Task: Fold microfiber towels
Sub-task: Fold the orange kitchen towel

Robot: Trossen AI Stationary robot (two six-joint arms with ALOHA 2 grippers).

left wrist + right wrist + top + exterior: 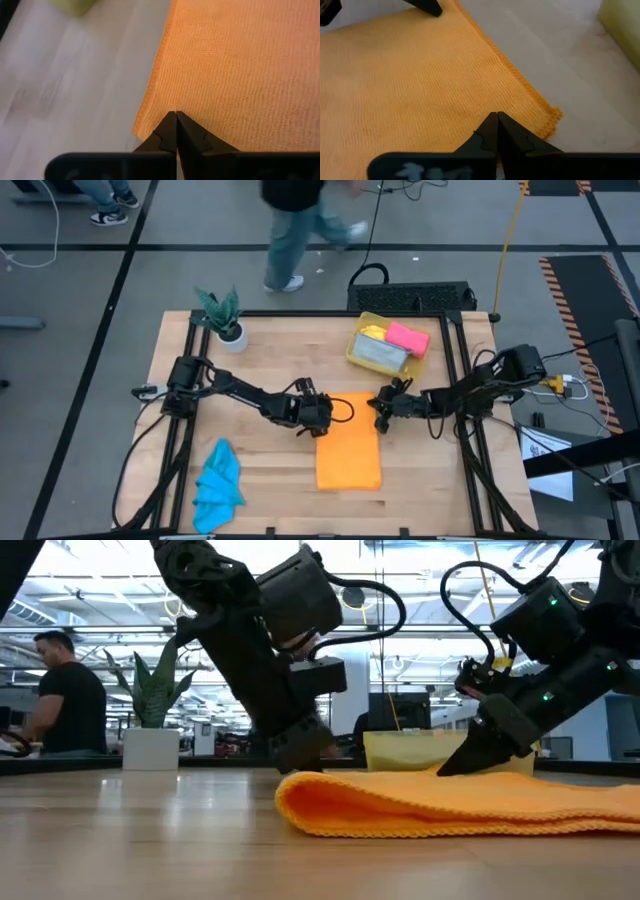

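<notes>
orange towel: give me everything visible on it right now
The orange towel lies flat on the wooden table, front of centre, as a long rectangle. It looks like soft knit microfiber with a stitched hem. The low view shows it doubled, with a rounded fold at one end. Both grippers are shut with their tips at its far corners: the left gripper at one, the right gripper at the other. Whether either pinches cloth is unclear.

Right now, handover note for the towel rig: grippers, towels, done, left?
Left gripper: shut, at the orange towel's far left corner.
Right gripper: shut, at its far right corner. Whether either pinches cloth, can't tell.
Orange towel: mid-table, folded over once.
Blue towel: crumpled, near left.
Pink, yellow, grey towels: in the yellow bin, far right.
Left: finish orange, then the blue one.
</notes>
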